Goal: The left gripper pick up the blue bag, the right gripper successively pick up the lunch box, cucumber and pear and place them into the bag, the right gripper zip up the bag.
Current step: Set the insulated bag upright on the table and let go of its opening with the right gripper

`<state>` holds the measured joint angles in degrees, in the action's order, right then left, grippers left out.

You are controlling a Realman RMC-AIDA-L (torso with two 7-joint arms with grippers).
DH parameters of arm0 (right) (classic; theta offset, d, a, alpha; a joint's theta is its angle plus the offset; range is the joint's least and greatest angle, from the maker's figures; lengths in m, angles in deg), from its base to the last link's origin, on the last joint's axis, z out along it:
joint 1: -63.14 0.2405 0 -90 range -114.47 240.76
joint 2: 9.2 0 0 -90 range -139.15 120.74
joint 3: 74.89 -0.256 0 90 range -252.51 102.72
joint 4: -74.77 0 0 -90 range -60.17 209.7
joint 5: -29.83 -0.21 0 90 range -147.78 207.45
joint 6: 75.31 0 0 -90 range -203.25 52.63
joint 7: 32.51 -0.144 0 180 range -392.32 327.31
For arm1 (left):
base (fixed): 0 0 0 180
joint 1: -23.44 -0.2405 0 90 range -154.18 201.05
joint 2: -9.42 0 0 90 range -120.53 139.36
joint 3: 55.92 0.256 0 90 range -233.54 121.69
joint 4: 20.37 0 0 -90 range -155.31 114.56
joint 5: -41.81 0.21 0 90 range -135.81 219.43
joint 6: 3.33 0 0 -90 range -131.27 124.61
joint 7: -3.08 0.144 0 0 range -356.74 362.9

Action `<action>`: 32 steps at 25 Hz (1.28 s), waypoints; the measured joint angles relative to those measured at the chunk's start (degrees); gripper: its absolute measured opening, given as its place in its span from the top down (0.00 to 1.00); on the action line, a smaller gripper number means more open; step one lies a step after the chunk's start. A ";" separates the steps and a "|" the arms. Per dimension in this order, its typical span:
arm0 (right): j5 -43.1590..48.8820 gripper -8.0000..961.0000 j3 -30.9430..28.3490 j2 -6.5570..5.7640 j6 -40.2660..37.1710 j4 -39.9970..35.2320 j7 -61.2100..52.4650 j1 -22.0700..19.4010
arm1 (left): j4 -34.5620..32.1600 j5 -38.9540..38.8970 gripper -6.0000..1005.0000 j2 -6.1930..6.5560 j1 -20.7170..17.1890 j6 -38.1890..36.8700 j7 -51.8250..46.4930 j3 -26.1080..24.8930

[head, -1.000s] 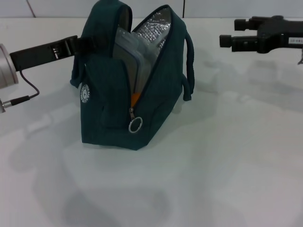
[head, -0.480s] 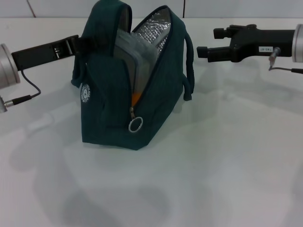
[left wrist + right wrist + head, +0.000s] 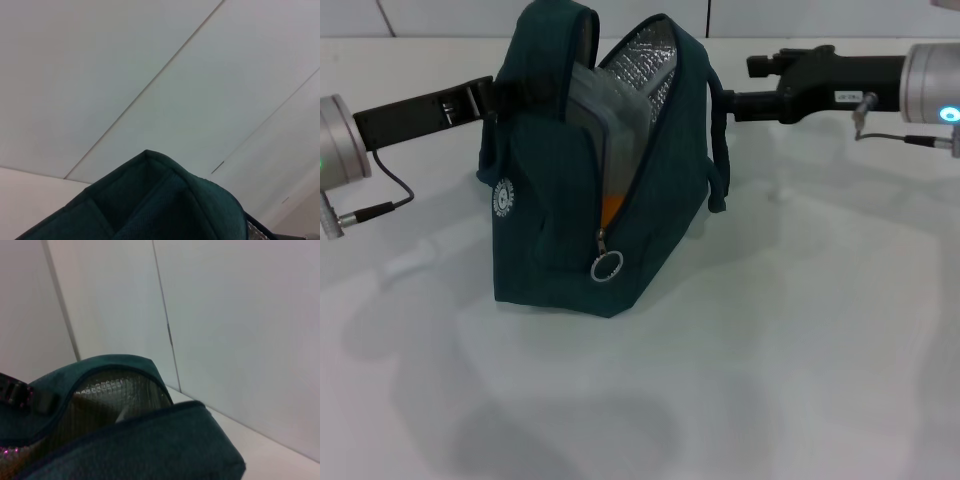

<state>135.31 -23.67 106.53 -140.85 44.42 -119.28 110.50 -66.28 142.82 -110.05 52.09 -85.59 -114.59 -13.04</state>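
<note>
The blue bag (image 3: 550, 230) stands upright on the table with its zipper open and its silver lining (image 3: 650, 60) showing. The clear lunch box (image 3: 588, 105) stands on edge inside it. An orange sliver of the pear (image 3: 610, 210) shows low in the opening. The cucumber is hidden. The ring pull (image 3: 606, 267) hangs at the near end of the zipper. My left gripper (image 3: 485, 98) is shut on the bag's left handle side. My right gripper (image 3: 742, 84) is open, level with the bag's top, its lower finger beside the right handle (image 3: 720, 150). The right wrist view looks into the bag's mouth (image 3: 110, 395).
The white table (image 3: 800, 330) spreads around the bag in front and to the right. A white panelled wall (image 3: 150, 75) stands behind. The left wrist view holds only the top of the bag's fabric (image 3: 160, 200) against that wall.
My right gripper has travelled left across the table's back, from the far right to the bag's right handle. The bag and the left gripper have stayed nearly still.
</note>
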 joint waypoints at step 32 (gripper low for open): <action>-6.86 0.85 4.44 0.46 7.68 5.73 5.75 2.99 | 0.12 -0.12 0.96 -0.06 -0.25 -0.55 0.09 0.70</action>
<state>128.45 -19.23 106.99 -133.17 50.16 -113.54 113.49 -66.16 142.70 -110.11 51.84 -86.14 -114.50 -12.34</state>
